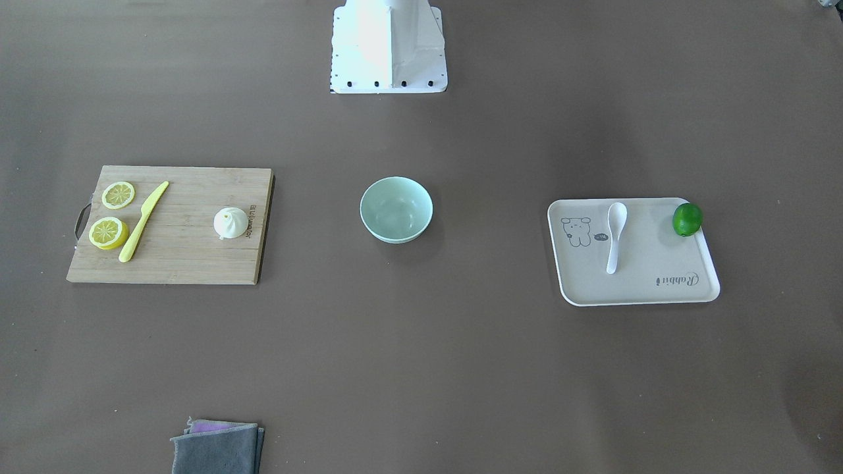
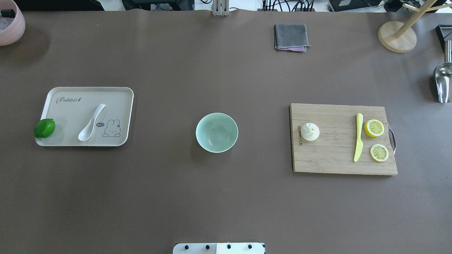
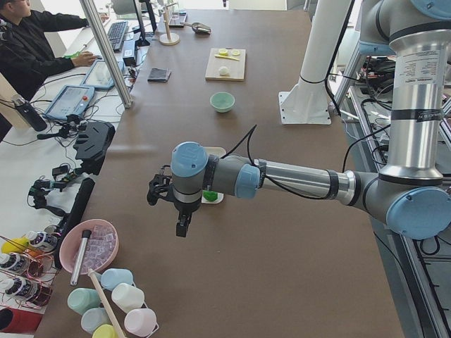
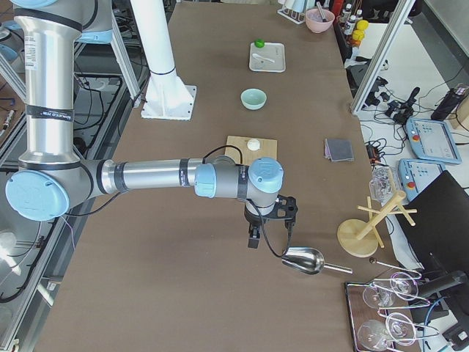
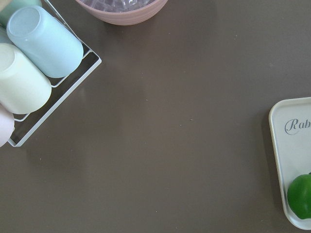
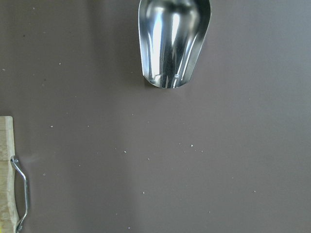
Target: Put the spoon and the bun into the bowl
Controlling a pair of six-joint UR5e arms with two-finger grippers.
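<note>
The white spoon point(image 2: 92, 121) lies on the beige tray point(image 2: 70, 92) at the table's left, but at the right in the front view point(image 1: 615, 234). The white pleated bun point(image 2: 310, 131) sits on the wooden cutting board point(image 2: 328, 158) at the right, but at the left in the front view point(image 1: 230, 222). The mint-green bowl point(image 2: 216, 132) stands empty in the middle between them. My left gripper point(image 3: 182, 227) hangs over the table's left end, short of the tray. My right gripper point(image 4: 253, 238) hangs over the right end, past the board. Both show only in side views, so I cannot tell if they are open or shut.
A green lime point(image 2: 45, 128) sits on the tray's corner. A yellow knife point(image 2: 358, 142) and two lemon pieces point(image 2: 374, 127) lie on the board. A grey cloth point(image 2: 290, 36), a metal scoop point(image 6: 172, 39), a wooden stand point(image 2: 397, 35), a pink bowl point(image 2: 10, 24) and a cup rack point(image 5: 34, 68) stand near the edges.
</note>
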